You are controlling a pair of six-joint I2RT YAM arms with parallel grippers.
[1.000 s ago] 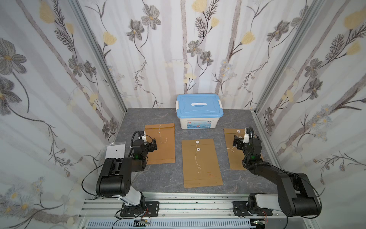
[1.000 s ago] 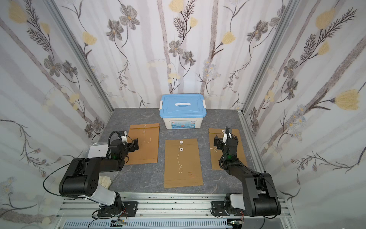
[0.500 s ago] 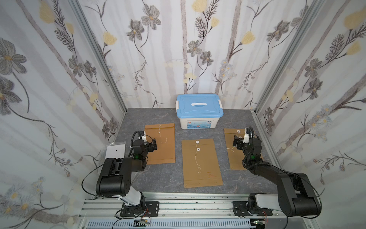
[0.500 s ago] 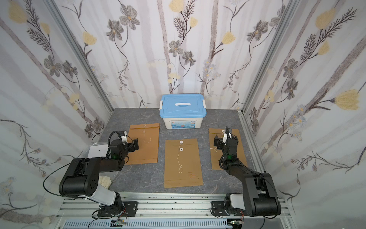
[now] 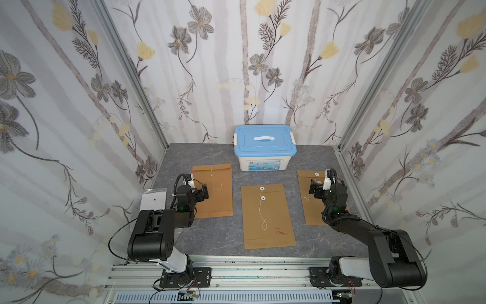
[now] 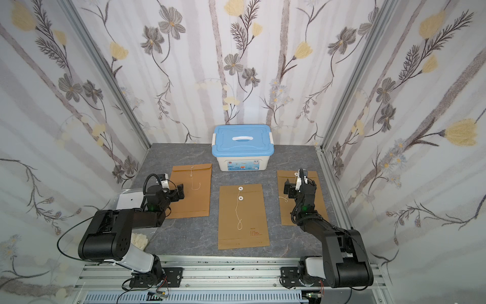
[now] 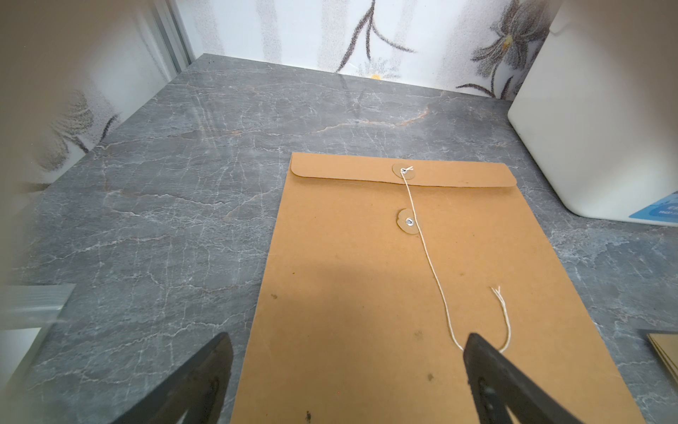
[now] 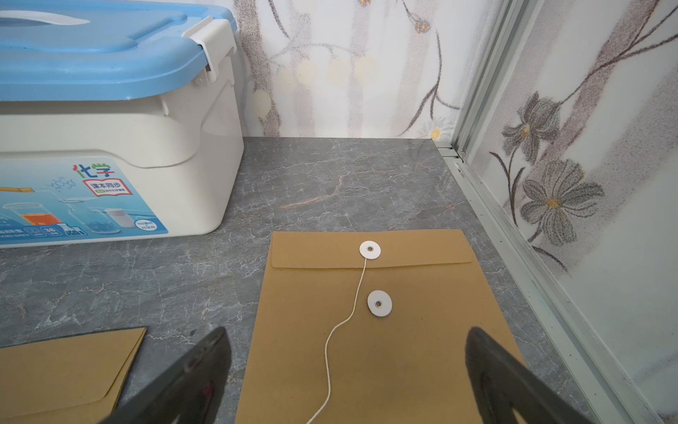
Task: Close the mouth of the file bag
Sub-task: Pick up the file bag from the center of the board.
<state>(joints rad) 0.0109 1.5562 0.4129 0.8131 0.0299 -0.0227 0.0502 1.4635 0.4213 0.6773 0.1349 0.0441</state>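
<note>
File bag count was three, all brown paper, all flat on the grey surface [image 5: 210,237] on the robot's side of the blue-lidded storage box [image 5: 265,139].

The middle file bag [image 5: 273,218] lay directly in front of the box, near it but apart. Its flap was folded down. The middle bag's string [image 5: 261,210] trailed loose down the face, away from the box, ending in a small loop.

The left file bag [image 5: 218,202] lay in front of the box and off to its left. In the left wrist view the flap was down, and the left bag's string [image 7: 429,264] ran from the upper disc [image 7: 403,170] past the lower disc [image 7: 408,221] with no turn around it. The left gripper [image 7: 348,341] hung over the long edge of this bag farther from the box. Its fingers were spread wide and held nothing — one over the bare surface beside the bag, the other over the bend of the string. Contact with the string had not been made.

The right file bag [image 8: 403,348] lay in front of the box and off to its right, flap down. The right bag's string [image 8: 352,312] dropped from the upper white disc [image 8: 370,250] and passed clear of the lower white disc [image 8: 379,303], unwound. The right gripper [image 8: 346,334] was above this bag — fingers likewise wide apart and empty.
</note>
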